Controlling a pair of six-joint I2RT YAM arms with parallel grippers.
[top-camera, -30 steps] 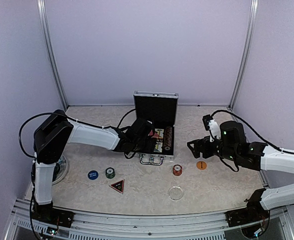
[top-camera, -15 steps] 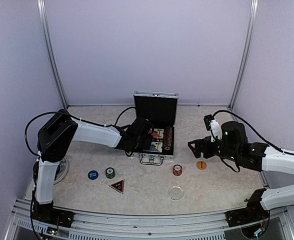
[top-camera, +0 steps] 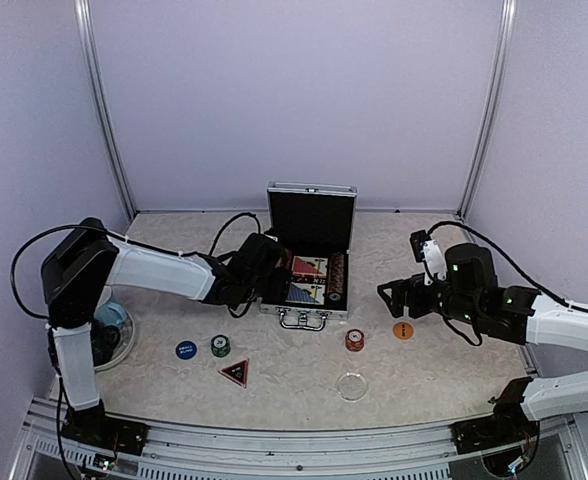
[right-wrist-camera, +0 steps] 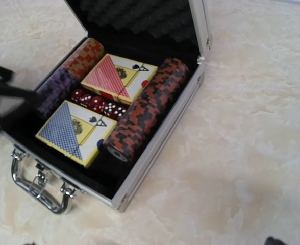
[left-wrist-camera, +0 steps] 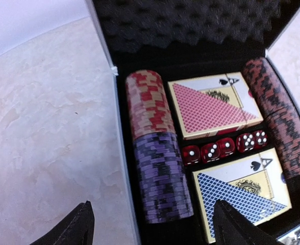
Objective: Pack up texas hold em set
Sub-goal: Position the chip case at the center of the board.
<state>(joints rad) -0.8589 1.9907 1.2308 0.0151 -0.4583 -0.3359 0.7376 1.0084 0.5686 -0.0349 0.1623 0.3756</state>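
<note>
Aluminium briefcase [top-camera: 312,215] noted open at centre of table [top-camera: 434,380], lid upright. Chip rows [left-wrist-camera: 157,148], two decks [left-wrist-camera: 214,104] and red dice [left-wrist-camera: 224,147] are seated inside. Left gripper [left-wrist-camera: 155,229] is spread wide over the case's left side, empty. Right gripper [top-camera: 386,294] is spread wide, empty, near orange button [top-camera: 403,329].

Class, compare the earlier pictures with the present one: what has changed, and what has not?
The left tool, open and empty, drew back leftwards from over the open briefcase. The right tool, triangle marker and orange button stayed put, as did the briefcase.
</note>
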